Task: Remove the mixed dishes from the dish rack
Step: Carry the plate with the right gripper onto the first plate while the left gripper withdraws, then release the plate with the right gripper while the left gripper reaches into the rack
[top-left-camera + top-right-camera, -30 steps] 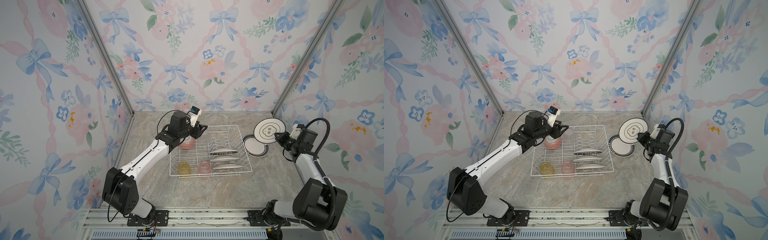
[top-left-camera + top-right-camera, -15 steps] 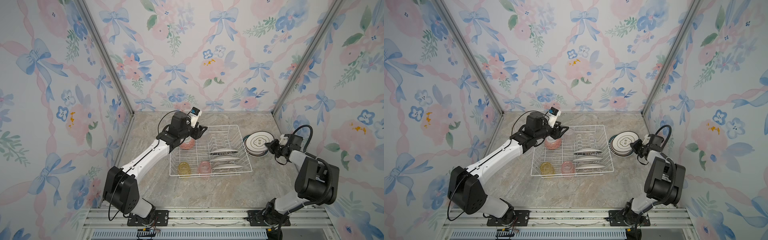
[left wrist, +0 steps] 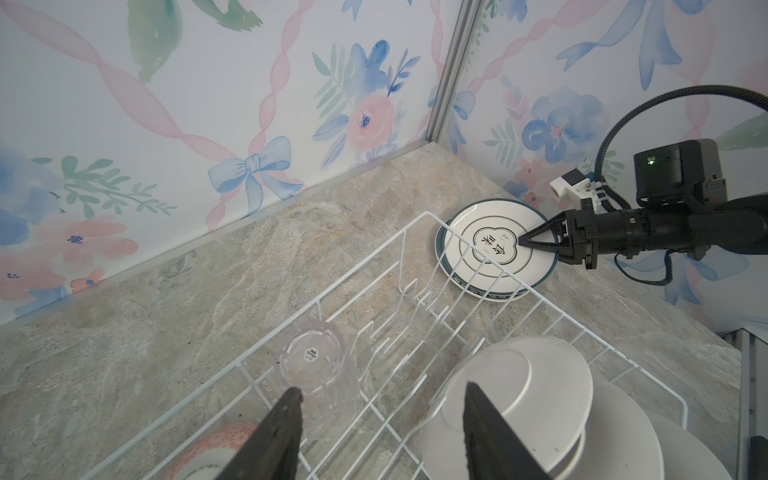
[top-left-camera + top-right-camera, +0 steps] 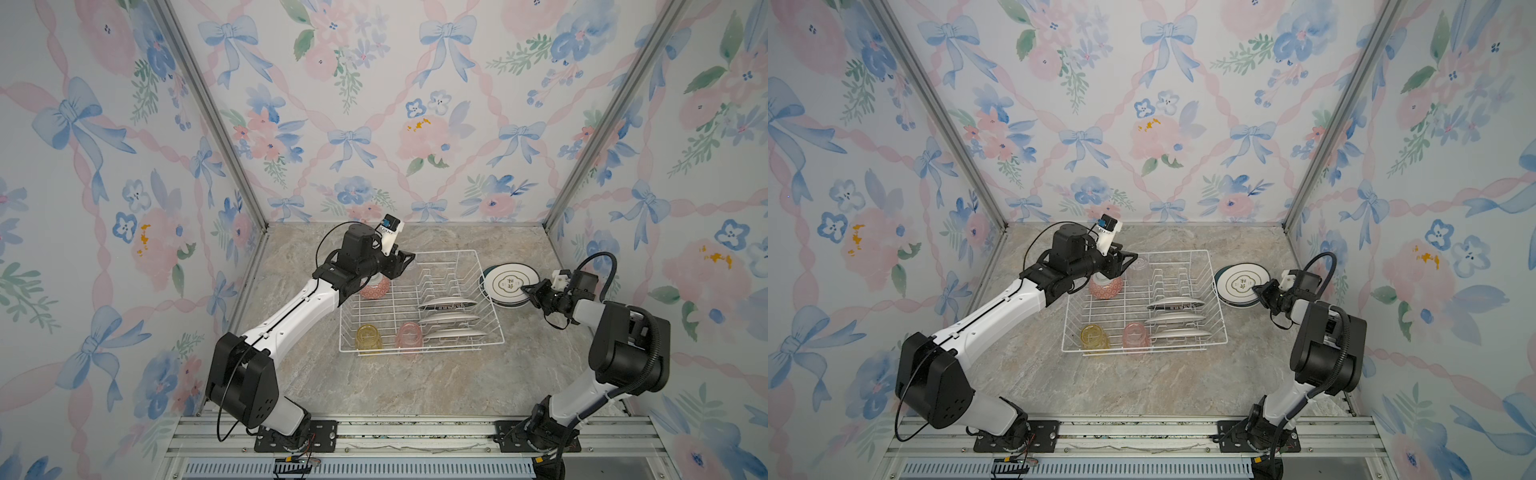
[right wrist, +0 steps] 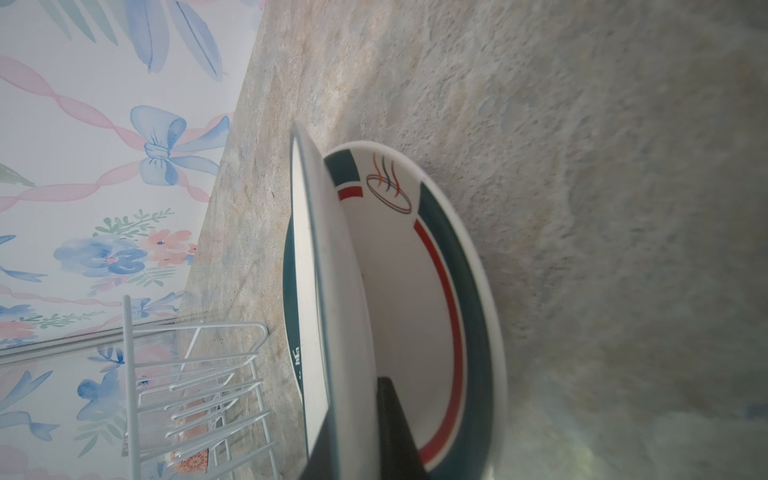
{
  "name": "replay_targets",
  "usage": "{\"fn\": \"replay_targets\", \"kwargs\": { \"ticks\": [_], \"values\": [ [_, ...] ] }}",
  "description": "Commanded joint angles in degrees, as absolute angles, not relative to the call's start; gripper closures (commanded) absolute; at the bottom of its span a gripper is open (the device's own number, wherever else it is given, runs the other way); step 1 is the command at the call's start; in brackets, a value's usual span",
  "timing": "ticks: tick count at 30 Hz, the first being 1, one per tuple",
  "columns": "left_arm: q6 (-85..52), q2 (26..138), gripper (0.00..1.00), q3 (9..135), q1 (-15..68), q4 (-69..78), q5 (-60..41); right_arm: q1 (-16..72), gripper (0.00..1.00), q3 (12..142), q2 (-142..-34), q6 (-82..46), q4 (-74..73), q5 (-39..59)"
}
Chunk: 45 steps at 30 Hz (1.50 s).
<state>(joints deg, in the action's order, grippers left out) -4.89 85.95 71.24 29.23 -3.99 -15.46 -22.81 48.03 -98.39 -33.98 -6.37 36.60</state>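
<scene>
The white wire dish rack [image 4: 422,351] [image 4: 1142,351] holds three plates [image 4: 446,304] on edge, a yellow tumbler [image 4: 368,337], a pink tumbler [image 4: 409,337], a pink-red bowl [image 4: 376,289] and a clear tumbler [image 3: 311,365]. My left gripper [image 4: 405,262] [image 3: 382,415] hovers open above the clear tumbler and bowl at the rack's far left corner. Right of the rack, my right gripper [image 4: 525,289] [image 4: 1258,289] is shut on the rim of a white plate [image 4: 509,280] [image 5: 307,291]. That plate is held tilted, its gripped side raised, over a green-and-red banded plate [image 5: 457,291] on the table.
The marble table [image 4: 415,386] is walled by floral panels at the back and sides, with metal corner posts. The white and banded plates are close to the rack's right wall and the right side panel. Both arm bases stand on the front rail [image 4: 415,432].
The right arm brought the white plate down from upright in the air to the banded plate beside the rack. The left arm has stayed in place.
</scene>
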Motion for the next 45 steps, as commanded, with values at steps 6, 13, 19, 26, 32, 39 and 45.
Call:
{"fn": "replay_targets", "kwargs": {
  "ticks": [6,13,19,26,32,39,45],
  "values": [
    [-3.8,86.9,0.43,71.9,29.6,-3.6,-17.1,-22.2,0.69,50.5,-98.2,-27.8,3.8,33.2],
    [-3.8,86.8,0.44,71.8,29.7,-3.7,-17.5,-21.7,0.57,52.0,-96.4,-25.0,8.7,30.1],
    [-3.7,86.7,0.45,71.5,29.6,-3.7,-17.8,-20.4,0.49,54.9,-92.8,-19.4,18.0,22.2],
    [-3.4,86.8,0.45,71.6,29.6,-3.7,-18.2,-19.0,0.46,58.1,-94.4,-16.2,22.9,17.6],
    [-3.1,86.9,0.45,71.6,29.5,-3.8,-18.4,-18.2,0.45,59.3,-97.6,-15.9,23.3,17.3],
    [-0.6,87.7,0.44,72.5,30.7,-7.2,-17.3,-18.0,0.44,59.6,-97.1,-15.9,23.2,16.1],
    [1.3,88.4,0.45,73.3,32.6,-10.9,-14.3,-17.7,0.44,60.6,-98.2,-16.1,23.4,16.1]
  ]
}}
